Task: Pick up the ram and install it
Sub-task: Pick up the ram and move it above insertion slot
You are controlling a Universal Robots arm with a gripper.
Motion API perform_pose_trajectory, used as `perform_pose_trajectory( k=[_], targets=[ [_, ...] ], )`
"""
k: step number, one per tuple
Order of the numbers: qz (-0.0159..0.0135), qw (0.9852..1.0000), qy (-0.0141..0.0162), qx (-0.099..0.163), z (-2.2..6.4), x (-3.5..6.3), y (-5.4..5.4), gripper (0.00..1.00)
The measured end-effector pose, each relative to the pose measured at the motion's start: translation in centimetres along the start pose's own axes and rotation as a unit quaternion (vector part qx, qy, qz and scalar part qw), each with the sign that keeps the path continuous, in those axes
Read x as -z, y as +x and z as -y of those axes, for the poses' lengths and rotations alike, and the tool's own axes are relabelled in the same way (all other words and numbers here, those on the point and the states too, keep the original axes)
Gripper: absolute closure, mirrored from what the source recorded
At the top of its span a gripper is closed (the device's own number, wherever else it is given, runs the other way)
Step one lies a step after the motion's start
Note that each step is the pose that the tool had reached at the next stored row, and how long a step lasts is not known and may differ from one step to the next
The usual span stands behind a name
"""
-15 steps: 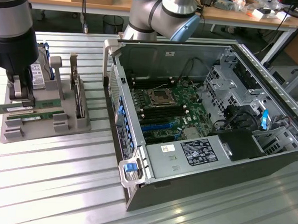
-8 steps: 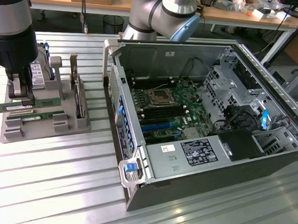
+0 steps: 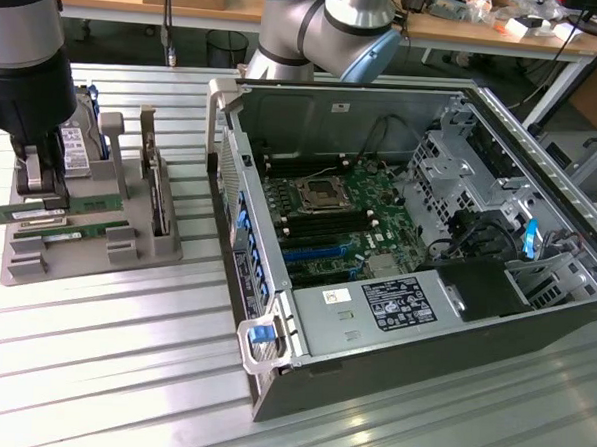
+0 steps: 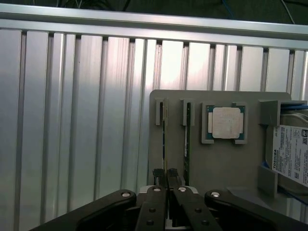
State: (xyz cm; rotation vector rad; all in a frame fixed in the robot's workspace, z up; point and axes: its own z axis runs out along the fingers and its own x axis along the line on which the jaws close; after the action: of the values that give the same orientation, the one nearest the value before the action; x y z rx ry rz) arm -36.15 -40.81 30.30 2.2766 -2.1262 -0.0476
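Observation:
The ram (image 3: 9, 212) is a thin green stick held above the grey holder tray (image 3: 86, 257) on the exterior view's left. My black gripper (image 3: 41, 198) stands directly over it. In the wrist view the ram (image 4: 165, 144) runs edge-on down between my fingers (image 4: 155, 197), and the gripper (image 4: 167, 188) is shut on it. A second, similar green stick (image 3: 78, 232) (image 4: 186, 144) lies parallel to it in the tray. The open computer case (image 3: 398, 239) shows its motherboard, with black memory slots (image 3: 323, 227) beside the processor socket (image 3: 315, 196).
The tray (image 4: 211, 163) also holds a square silver processor chip (image 4: 226, 122) and a hard drive with a white label (image 4: 291, 154) (image 3: 74, 147). Upright grey tray posts (image 3: 112, 144) stand close to my gripper. The ribbed aluminium table (image 3: 120, 374) surrounds the tray and the case.

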Motion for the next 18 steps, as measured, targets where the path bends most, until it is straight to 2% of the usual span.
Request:
perform_pose_trajectory(
  k=[18],
  targets=[
    [0.0000,1.0000,0.0000,0.000,0.00,0.83,0.00,0.88]
  ],
)
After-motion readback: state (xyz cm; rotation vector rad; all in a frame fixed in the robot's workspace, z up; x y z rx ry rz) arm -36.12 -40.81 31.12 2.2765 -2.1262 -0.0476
